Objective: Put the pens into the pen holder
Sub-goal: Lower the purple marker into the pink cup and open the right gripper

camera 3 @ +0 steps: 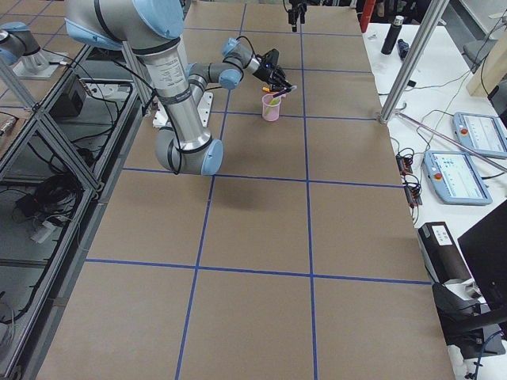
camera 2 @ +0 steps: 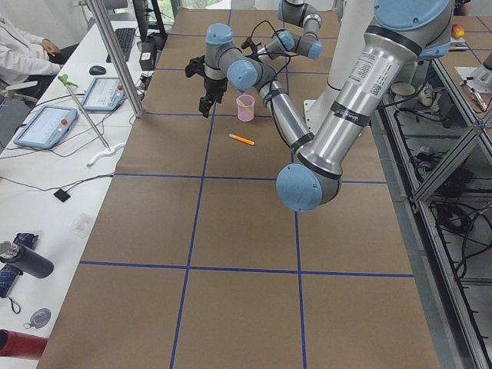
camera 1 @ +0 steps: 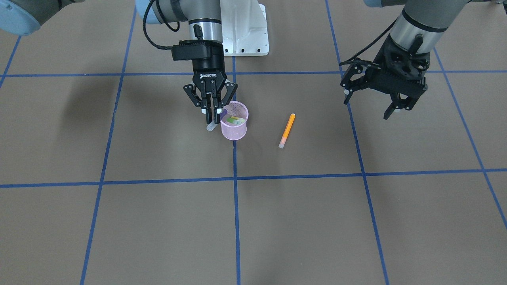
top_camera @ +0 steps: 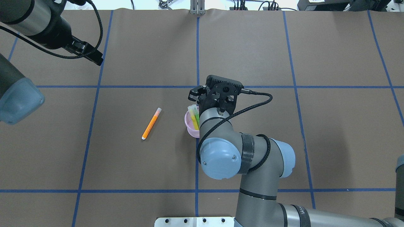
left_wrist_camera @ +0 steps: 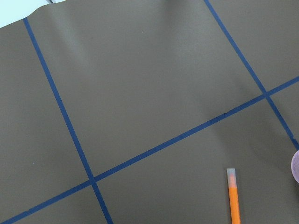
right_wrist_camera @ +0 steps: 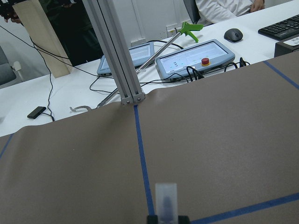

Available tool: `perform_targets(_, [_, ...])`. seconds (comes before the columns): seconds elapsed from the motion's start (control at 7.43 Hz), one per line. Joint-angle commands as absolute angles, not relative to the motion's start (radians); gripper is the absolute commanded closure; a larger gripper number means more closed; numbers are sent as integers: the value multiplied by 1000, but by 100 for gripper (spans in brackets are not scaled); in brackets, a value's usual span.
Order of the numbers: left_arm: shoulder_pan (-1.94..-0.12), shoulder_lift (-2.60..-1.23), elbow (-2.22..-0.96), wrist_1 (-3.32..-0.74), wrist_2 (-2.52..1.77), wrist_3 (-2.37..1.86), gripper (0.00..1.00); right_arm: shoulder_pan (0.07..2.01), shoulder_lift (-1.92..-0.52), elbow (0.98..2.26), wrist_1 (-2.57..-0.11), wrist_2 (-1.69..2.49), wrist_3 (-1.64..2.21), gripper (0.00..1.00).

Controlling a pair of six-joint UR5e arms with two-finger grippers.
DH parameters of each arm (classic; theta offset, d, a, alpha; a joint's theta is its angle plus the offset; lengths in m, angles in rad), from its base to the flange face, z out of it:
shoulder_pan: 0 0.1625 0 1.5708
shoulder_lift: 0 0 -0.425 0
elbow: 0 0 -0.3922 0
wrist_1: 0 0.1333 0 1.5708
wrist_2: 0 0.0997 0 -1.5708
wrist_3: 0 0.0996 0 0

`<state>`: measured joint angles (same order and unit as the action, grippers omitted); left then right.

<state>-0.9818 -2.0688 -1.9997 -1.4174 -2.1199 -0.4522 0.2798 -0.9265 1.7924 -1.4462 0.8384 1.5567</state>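
Gripping the purple pen [camera 1: 210, 127] at the pen holder [camera 1: 234, 128] rim, your right gripper [camera 1: 212, 114] is clamped; your left gripper [camera 1: 370, 106] stands open.

A robotics lab: teach pendants [right_wrist_camera: 194, 58], aluminium framing [right_wrist_camera: 113, 46], taped table [right_wrist_camera: 219, 140].

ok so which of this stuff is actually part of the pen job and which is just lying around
Job:
holder
orange pen, on the table
green pen and yellow pen, in the holder
purple pen, in the right gripper

Lying about, off the mat:
pendant
mouse
keyboard
bottle
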Motion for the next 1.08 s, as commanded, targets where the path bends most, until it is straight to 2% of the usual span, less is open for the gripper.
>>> perform_targets(0.0, [-982,-2069,-1990,-1419,-2120,-449,1,253,-925,1775,-1447,813,1555,45])
perform_targets(0.13, [-982,-2069,-1987,-1419,-2120,-449,1,253,-920,1779,-1448,827,1543,1])
perform_targets(0.54, [-948,-2069,-1982,-1425,-2120,-448,1,320,-917,1817,-1450,1061,1496,0])
perform_targets(0.81, [-859,-2069,-1967,-1458,-2117,-506,1,514,-920,1850,-1543,1452,1421,0])
perform_targets(0.94, [-838,-2069,-1919,-1513,-2117,-543,1,629,-925,1850,-1584,1665,1348,0])
